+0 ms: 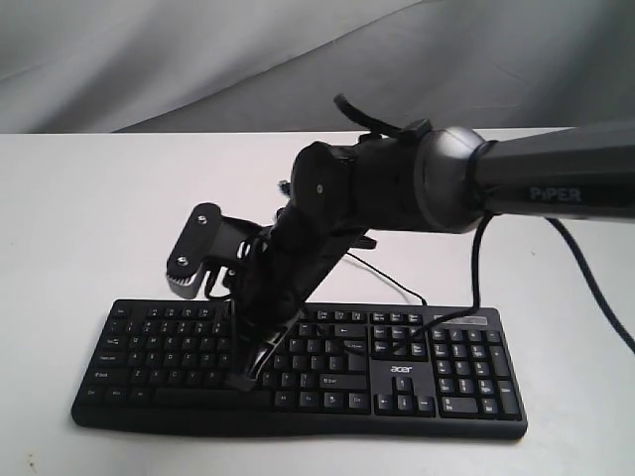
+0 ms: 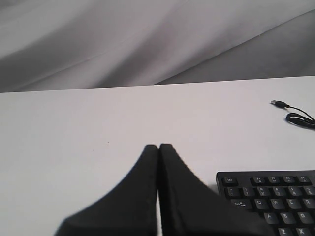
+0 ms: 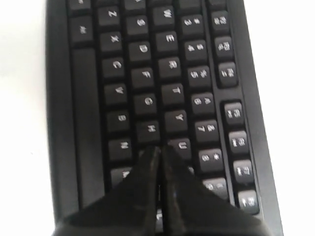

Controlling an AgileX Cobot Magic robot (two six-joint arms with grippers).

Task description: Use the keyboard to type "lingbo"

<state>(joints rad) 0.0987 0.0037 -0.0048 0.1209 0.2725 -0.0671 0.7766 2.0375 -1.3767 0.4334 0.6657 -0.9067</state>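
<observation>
Keyboard (image 1: 402,375) looks light, stiff, maybe skiddy on the desk (image 1: 79,198), so no grabbing, just poke straight down. Right tool (image 3: 158,151) is pinched together by its U key (image 3: 182,145), left tool (image 2: 158,147) likewise.

The right arm (image 1: 541,178) is seen stretched in from the right of the exterior view, its wrist (image 1: 337,188) bent steeply so that the right gripper (image 1: 245,377) is angled down and to the left. In the right wrist view its black fingers (image 3: 142,191) are pressed flat together, with no gap seen between the tapered tips. The left gripper (image 2: 158,147) is likewise closed, its two fingers (image 2: 133,196) held tip to tip and pointed straight ahead.
</observation>
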